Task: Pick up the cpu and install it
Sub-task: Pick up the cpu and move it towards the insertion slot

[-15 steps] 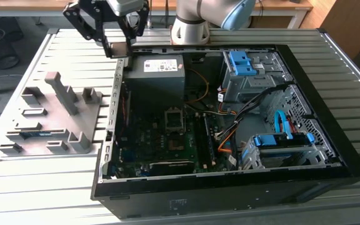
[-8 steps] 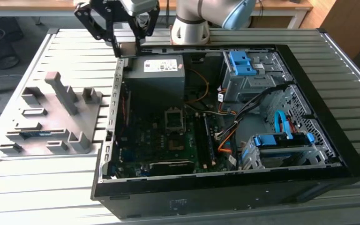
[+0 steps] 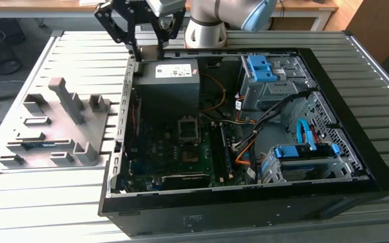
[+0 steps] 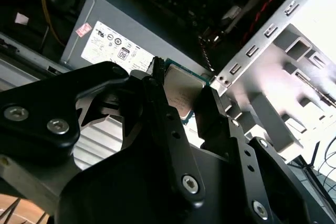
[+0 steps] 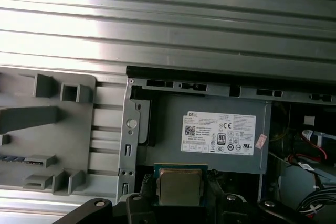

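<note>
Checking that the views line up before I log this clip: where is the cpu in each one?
Exterior view: too small to tell; the gripper holding it hangs by a corner of the power supply.
Second wrist view: the cpu is clamped between the black fingers, with the power supply's white label beyond it.
First wrist view: the cpu is between the fingers, beside the same label.
Shared landmark: the power supply's white label.

cpu [image 5: 179,184] edges hidden by end effector [image 5: 180,191] fingers [image 5: 214,192]; arm [image 3: 215,20] cropped, exterior view.
</note>
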`<act>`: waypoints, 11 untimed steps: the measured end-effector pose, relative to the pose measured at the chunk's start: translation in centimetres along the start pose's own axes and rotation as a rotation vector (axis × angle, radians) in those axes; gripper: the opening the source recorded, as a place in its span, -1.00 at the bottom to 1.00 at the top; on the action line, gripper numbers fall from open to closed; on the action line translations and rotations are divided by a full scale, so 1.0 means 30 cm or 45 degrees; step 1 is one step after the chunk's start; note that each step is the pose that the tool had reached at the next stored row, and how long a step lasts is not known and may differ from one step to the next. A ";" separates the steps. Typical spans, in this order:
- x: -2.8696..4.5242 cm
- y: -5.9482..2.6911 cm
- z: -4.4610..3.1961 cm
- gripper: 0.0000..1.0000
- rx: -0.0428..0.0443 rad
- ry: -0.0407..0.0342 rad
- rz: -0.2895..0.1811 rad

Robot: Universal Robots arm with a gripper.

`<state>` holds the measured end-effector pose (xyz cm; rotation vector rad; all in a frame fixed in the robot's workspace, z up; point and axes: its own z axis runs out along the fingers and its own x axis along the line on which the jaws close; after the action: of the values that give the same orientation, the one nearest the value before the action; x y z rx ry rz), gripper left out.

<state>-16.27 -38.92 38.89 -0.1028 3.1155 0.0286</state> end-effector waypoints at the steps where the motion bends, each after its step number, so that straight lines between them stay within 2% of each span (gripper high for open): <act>1: -0.008 -0.001 0.000 -0.05 0.000 0.0000 0.000; 11: -0.089 -0.006 0.003 -0.05 0.000 0.0000 0.000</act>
<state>-13.59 -38.91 38.87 -0.1028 3.1155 0.0287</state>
